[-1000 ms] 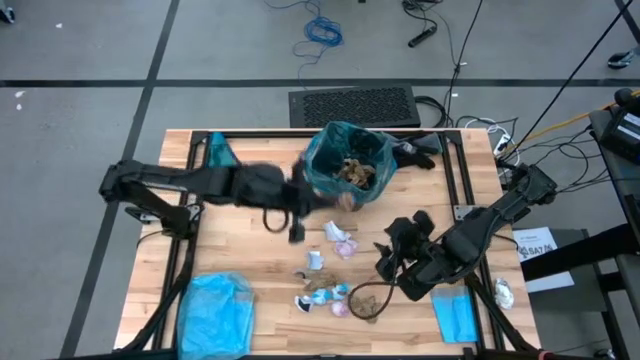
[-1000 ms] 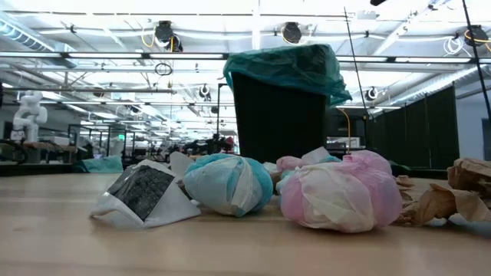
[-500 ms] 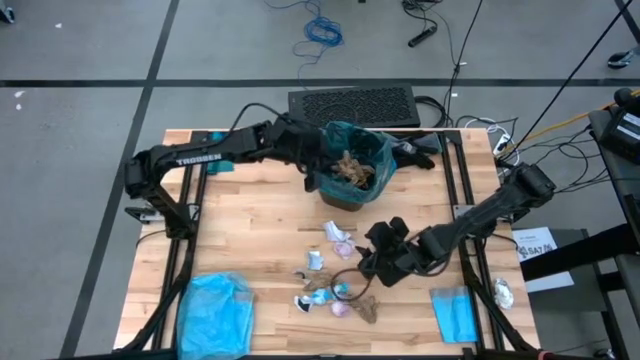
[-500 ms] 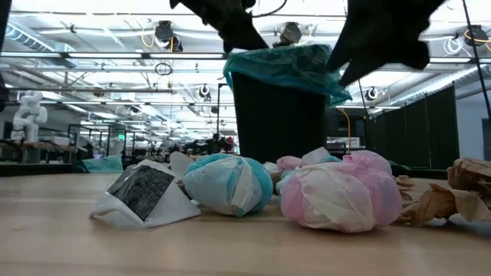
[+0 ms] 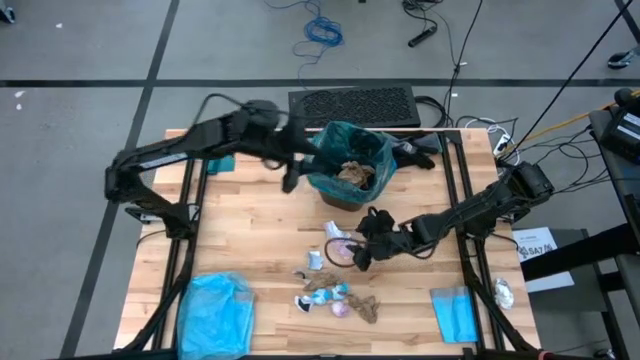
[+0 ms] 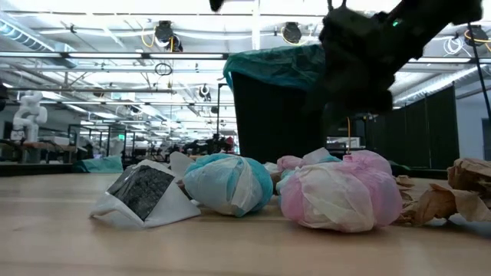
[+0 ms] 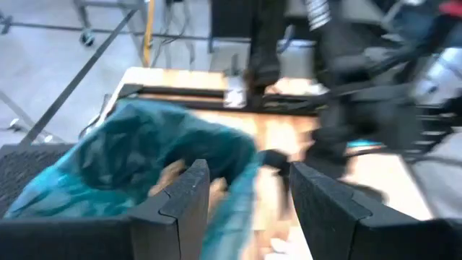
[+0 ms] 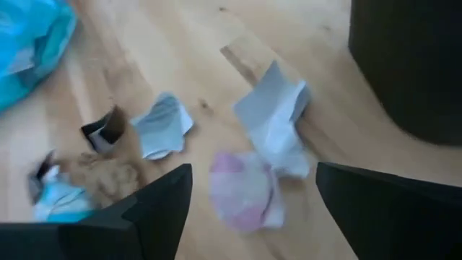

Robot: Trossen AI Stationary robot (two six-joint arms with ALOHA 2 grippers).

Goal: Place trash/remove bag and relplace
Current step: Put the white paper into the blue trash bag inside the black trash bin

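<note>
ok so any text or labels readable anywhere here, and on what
No text can be read.
White tag right of the table: dark print, too small to read.
Left arm: no lettering shows.
Grey-printed wrapper: a pattern, no readable words.

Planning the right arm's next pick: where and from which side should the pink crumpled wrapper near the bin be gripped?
Grip the pink wrapper across its bunched middle, coming straight down from above. It lies loose on the table as a soft crumpled lump, and the open right end effector hovers above it. Keep clear of the white wrapper touching it on the bin side.
</note>
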